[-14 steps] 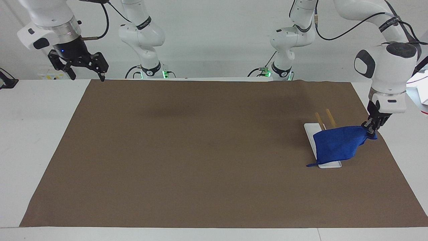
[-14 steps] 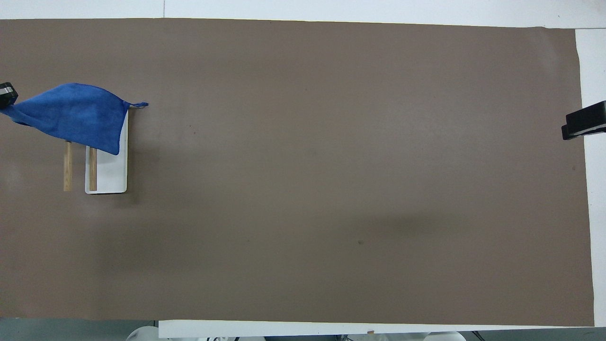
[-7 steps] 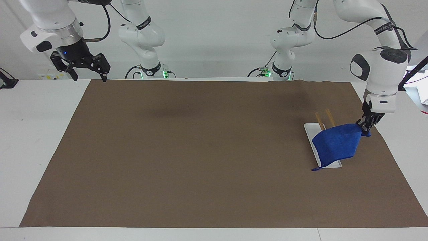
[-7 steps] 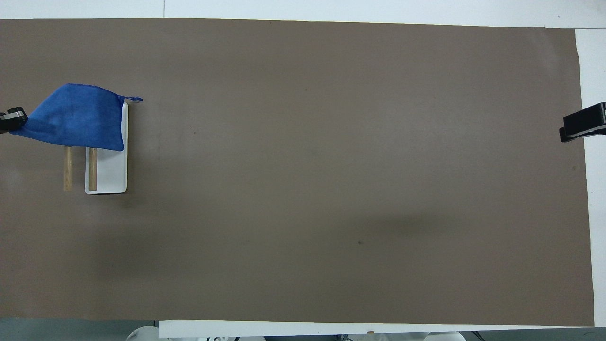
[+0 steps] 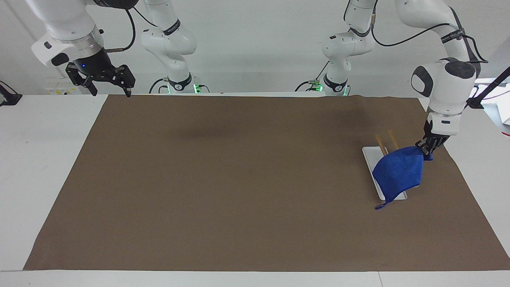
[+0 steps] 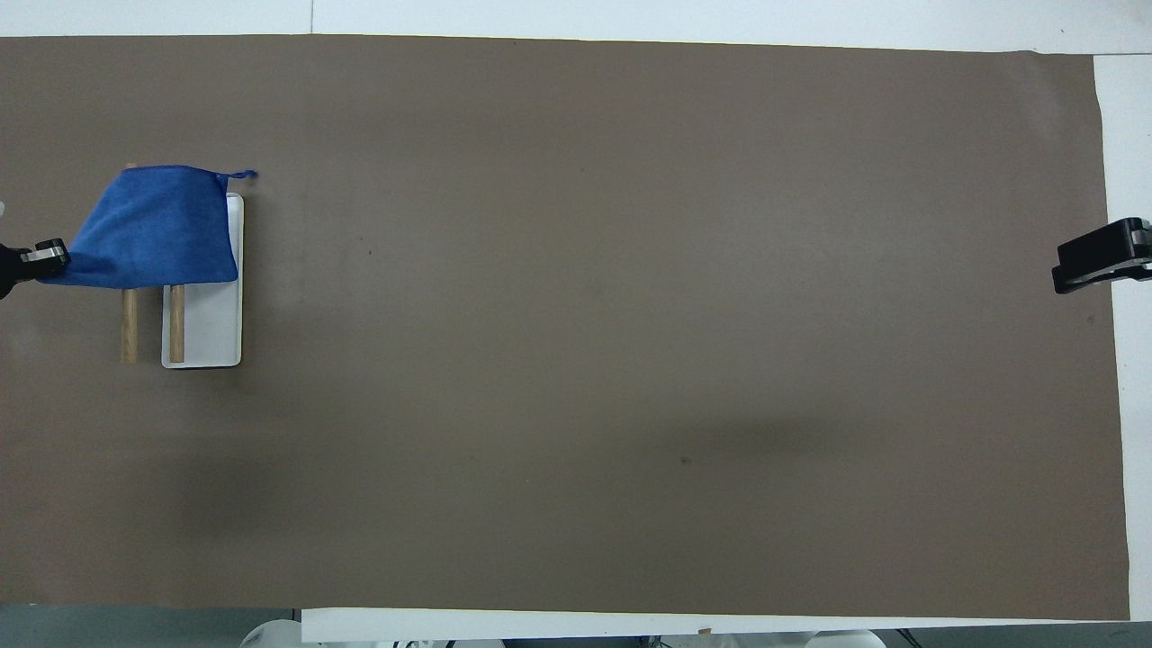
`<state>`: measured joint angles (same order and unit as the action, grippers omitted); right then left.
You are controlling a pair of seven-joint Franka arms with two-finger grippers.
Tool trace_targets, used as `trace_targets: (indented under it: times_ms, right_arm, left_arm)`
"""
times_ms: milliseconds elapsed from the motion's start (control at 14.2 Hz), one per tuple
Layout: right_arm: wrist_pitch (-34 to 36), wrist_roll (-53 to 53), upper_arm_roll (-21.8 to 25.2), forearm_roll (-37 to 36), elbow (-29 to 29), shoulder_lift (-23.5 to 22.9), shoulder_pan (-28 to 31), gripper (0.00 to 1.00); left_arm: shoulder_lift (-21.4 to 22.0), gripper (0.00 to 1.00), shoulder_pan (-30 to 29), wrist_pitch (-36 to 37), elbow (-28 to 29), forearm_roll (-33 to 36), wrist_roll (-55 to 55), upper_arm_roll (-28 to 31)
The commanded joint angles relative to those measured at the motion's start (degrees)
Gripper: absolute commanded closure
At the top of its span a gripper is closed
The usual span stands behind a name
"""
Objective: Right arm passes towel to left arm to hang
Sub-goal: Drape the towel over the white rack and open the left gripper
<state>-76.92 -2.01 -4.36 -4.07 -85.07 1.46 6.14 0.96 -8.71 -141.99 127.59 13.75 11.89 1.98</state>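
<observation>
Towel (image 5: 399, 172) draped over the rack (image 5: 384, 144)
Soft, light; left gripper (image 5: 424, 148) pinches one corner. Right gripper (image 5: 104, 78), jaws apart, waits well apart from the rack.

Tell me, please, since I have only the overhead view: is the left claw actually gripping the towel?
Observer: Yes. The left claw is shut on one corner of the towel, raised off the mat.
Operator: Does the towel lie flat on the rack?
Observer: No. It hangs over the wooden bars of the rack, with its loop corner lowest.
Operator: And the right claw, please?
Observer: The right claw waits open and empty, raised over the mat's edge at its own arm's end of the table.
</observation>
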Motion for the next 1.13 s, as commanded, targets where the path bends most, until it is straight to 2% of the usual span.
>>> trace_targets:
  times_ms: [0,71,353,424,565,635,847,918,988,1059]
  right_arm:
    - [-0.42,-0.27,0.93,1.61,-2.73,2.23,0.10,0.01]
    - [-0.25,-0.27,0.93,1.52,-3.43,2.58,0.19,0.01]
    - [-0.25,-0.62,0.93,1.69,-3.61,2.58,1.15,0.01]
    - [-0.16,-0.62,0.84,1.69,-3.61,2.58,1.24,0.01]
    - [-0.16,-0.71,0.84,1.69,-3.61,2.58,0.98,0.01]
    - [-0.16,-0.71,0.84,1.69,-3.61,2.58,0.98,0.01]
    - [-0.16,-0.71,0.84,1.69,-3.61,2.58,1.07,0.01]
    - [-0.16,-0.71,0.84,1.69,-3.61,2.58,1.07,0.01]
    - [-0.16,-0.71,0.84,1.69,-3.61,2.58,0.98,0.01]
    - [-0.16,-0.71,0.84,1.69,-3.61,2.58,0.98,0.01]
  left_arm:
    - [1.76,0.15,-0.96,-1.44,1.44,1.11,-0.91,-0.31]
    - [1.67,0.00,-0.52,-1.44,1.35,1.11,-0.29,-0.40]
    - [1.23,0.00,0.10,1.18,-3.74,1.02,-0.55,-0.84]
    - [1.67,0.00,0.10,5.19,-6.27,0.59,-0.81,-1.02]
    - [1.15,0.00,4.20,19.66,-15.30,-0.12,-0.82,-1.37]
    - [0.80,0.00,6.14,28.79,-20.31,-3.17,-0.90,-1.11]
    - [1.06,0.00,7.65,42.81,-26.49,-12.05,-0.90,-1.89]
    - [0.80,0.00,9.66,49.64,-30.43,-12.60,-1.08,-2.24]
    - [-1.21,0.00,12.03,56.41,-36.04,-12.78,-1.08,-2.25]
    - [-3.32,0.00,13.53,59.69,-40.27,-12.78,-1.95,-2.25]
